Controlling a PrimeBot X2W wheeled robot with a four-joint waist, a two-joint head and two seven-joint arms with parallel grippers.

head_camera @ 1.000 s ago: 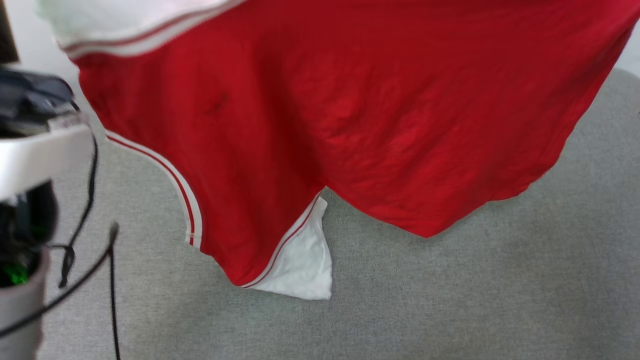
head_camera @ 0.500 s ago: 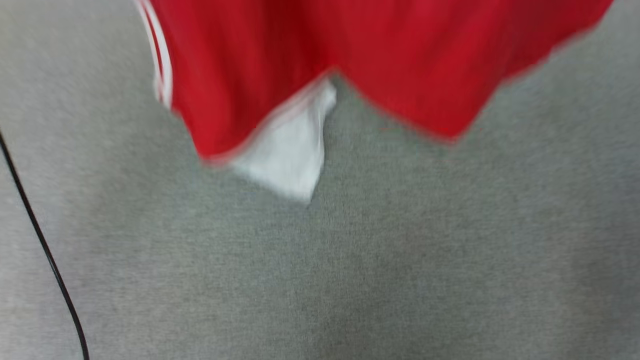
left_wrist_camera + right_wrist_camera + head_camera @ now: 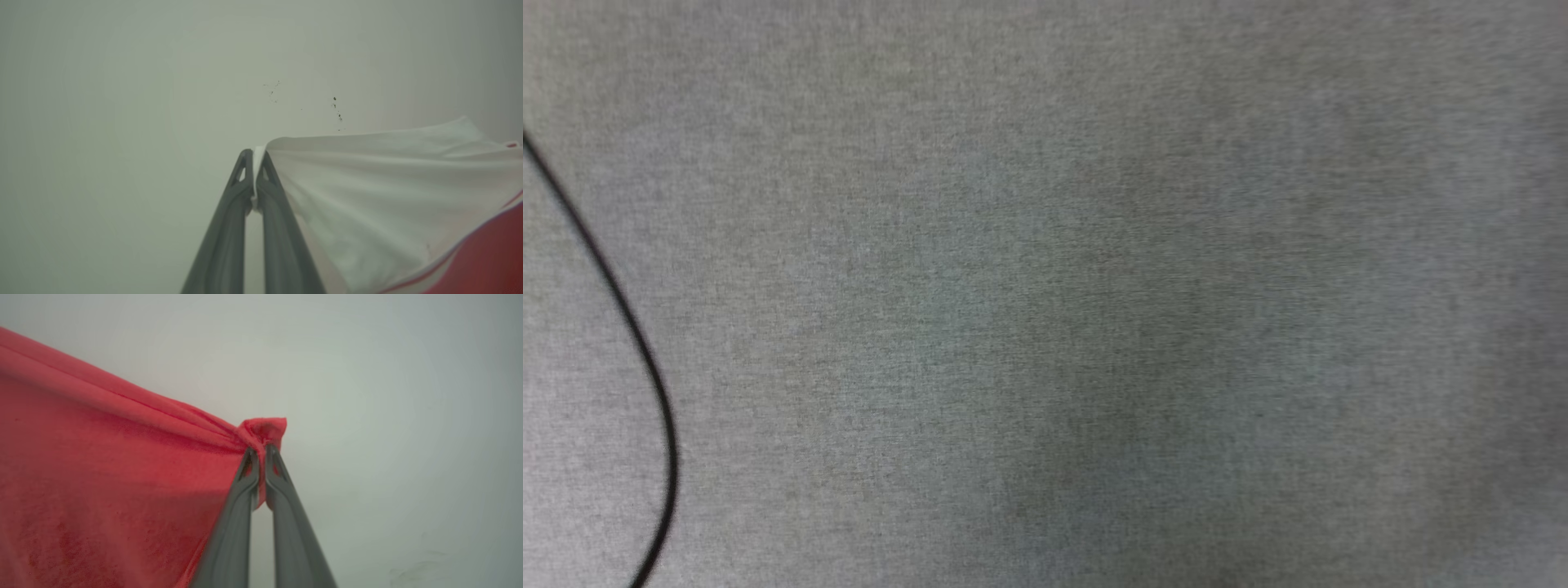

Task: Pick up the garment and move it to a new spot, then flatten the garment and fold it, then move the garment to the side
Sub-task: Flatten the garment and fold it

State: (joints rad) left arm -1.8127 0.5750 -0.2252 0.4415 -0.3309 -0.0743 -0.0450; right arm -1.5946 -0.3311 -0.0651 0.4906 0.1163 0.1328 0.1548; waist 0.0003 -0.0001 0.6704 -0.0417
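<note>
Shirt [image 3: 367, 196] pinched at two edges
Left claw [image 3: 255, 154] grips its white sleeve; right claw [image 3: 260, 450] grips a red corner, perhaps the hem.

1. You have open room over the grey cloth surface [image 3: 1094, 286], middle and right.
2. A black cable [image 3: 645, 367] curves across its left side.
3. The garment [image 3: 102, 457] crowds your left end effector [image 3: 254, 154] and right end effector [image 3: 261, 448]; a pale wall [image 3: 122, 102] stands ahead.

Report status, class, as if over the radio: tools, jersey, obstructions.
Left tool shut on jersey, white sleeve. Right tool shut on its red edge. Jersey hanging from both. Black cable over grey fabric surface.
</note>
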